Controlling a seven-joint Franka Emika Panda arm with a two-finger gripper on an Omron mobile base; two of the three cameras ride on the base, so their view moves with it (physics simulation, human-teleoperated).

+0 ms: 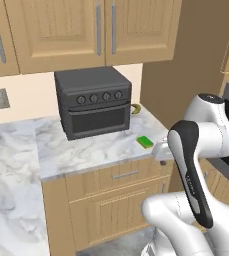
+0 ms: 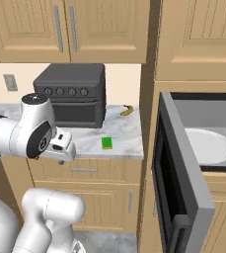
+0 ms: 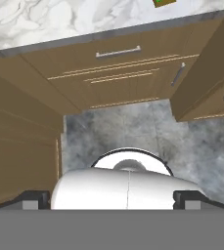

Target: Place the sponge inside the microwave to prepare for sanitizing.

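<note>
Marble counter [image 2: 87, 141] holds one sponge [image 2: 107, 143] — one microwave [image 2: 183, 163] open, gripper [image 3: 111, 200] spread, empty.

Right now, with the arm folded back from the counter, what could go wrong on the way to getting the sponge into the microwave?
1. The sponge lies near the counter's front edge; a clumsy approach might nudge it off.
2. The microwave door stands open, jutting out toward the robot; the arm might clip it while swinging across.
3. The banana and toaster oven sit behind the sponge; overreaching could bump them.
</note>
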